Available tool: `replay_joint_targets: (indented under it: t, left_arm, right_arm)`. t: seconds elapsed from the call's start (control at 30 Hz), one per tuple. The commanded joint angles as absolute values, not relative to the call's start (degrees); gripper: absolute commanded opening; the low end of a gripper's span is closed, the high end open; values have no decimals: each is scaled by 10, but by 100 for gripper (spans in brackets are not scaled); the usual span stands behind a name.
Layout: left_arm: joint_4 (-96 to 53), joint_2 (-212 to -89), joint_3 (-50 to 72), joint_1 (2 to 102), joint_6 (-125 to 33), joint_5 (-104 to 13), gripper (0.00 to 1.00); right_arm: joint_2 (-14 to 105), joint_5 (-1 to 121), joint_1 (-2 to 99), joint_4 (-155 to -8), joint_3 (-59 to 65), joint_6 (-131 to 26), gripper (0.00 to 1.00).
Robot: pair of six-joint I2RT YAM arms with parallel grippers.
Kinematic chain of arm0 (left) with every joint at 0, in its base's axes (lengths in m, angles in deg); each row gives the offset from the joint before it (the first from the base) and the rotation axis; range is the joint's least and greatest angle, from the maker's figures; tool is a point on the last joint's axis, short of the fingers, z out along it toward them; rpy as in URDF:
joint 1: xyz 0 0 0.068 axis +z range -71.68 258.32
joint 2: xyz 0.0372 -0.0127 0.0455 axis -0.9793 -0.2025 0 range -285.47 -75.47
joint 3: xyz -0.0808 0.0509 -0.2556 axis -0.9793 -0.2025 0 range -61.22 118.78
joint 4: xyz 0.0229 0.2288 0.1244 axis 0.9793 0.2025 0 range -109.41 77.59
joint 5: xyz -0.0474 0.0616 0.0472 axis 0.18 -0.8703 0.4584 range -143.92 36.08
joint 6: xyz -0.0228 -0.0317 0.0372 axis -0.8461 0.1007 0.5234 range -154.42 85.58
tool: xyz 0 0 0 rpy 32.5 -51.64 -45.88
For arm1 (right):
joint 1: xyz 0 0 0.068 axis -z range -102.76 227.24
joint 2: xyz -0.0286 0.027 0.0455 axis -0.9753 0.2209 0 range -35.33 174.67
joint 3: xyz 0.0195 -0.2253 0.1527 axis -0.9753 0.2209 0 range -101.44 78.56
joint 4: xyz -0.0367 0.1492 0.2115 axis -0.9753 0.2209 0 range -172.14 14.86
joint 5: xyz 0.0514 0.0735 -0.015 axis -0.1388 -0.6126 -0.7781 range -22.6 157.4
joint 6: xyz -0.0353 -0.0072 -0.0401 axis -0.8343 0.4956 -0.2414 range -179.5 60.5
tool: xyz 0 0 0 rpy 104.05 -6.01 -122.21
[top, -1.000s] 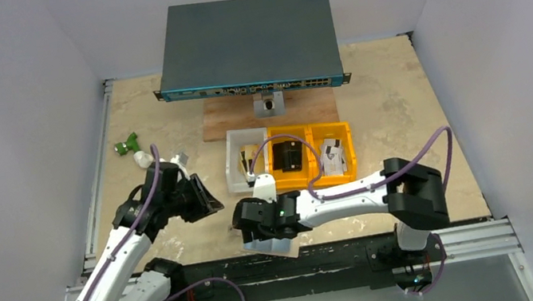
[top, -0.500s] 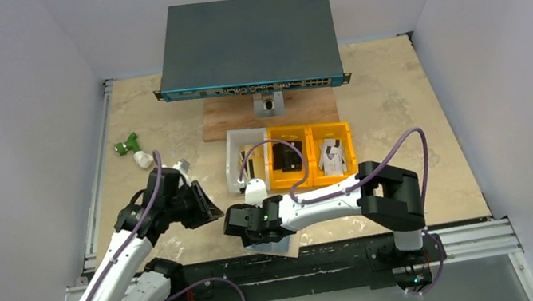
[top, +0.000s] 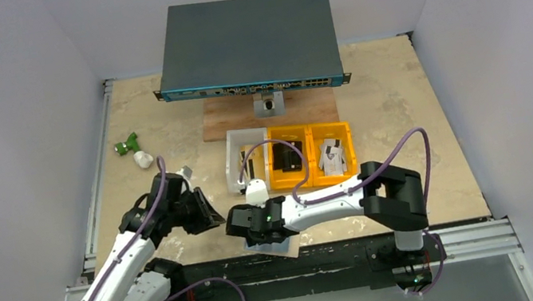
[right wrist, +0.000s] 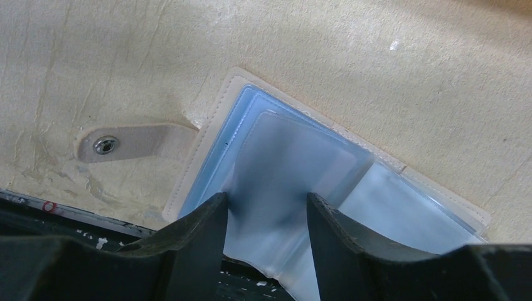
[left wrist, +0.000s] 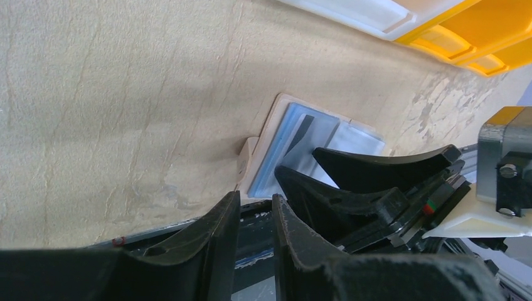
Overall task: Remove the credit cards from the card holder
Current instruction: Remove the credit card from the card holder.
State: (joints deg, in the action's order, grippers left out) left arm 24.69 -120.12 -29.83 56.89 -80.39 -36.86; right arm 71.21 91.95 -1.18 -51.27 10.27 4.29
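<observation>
1. Right wrist view: my right pincer [right wrist: 265, 202] stood open over the card holder [right wrist: 401, 188], with its two black fingers [right wrist: 201, 226] set apart.
2. A cloudy clear sleeve [right wrist: 282, 163] of the holder lay between those fingers and ran on past the right-hand one. I could not tell whether the tips squeezed it or only rested on it.
3. The holder lay spread open on the bench [right wrist: 376, 56], pale blue inside facing up, with a tan stitched border round it. Its near corner reached over the dark rail [right wrist: 75, 216] at the bench's edge.
4. A tan strap [right wrist: 144, 141] with a metal snap [right wrist: 105, 145] lay flat on the bench, joined to the middle of the holder's left edge.
5. From the left wrist view, my left pincer [left wrist: 255, 199] was nearly closed. Only a narrow slit showed between its fingers, and nothing was in it.
6. That pincer hung just beside the holder's strap end, apart from it, and faced the right pincer's fingers lying across the blue panel.
7. In the top view, both arms met at the near edge of the bench, with the holder under my right pincer.
8. A white bin [top: 233, 164] and two yellow bins [top: 288, 129] stood in a row near the holder, farther back. A dark network switch [top: 246, 40] stood well behind them.
</observation>
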Motion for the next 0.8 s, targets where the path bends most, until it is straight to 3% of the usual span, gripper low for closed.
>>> replay_joint_targets:
  t: [0.0, 0.53, 0.77]
  left_arm:
    - [229, -1196, -307, 571, -817, -357, 24]
    - [187, -1212, -343, 517, -863, -361, 24]
    - [153, -1248, -343, 454, -889, -379, 24]
  right_arm:
    - [721, 903, -7, -535, 149, 37, 44]
    - [664, 890, 23, -623, 230, 4, 3]
    - [635, 866, 36, -680, 271, -12, 0]
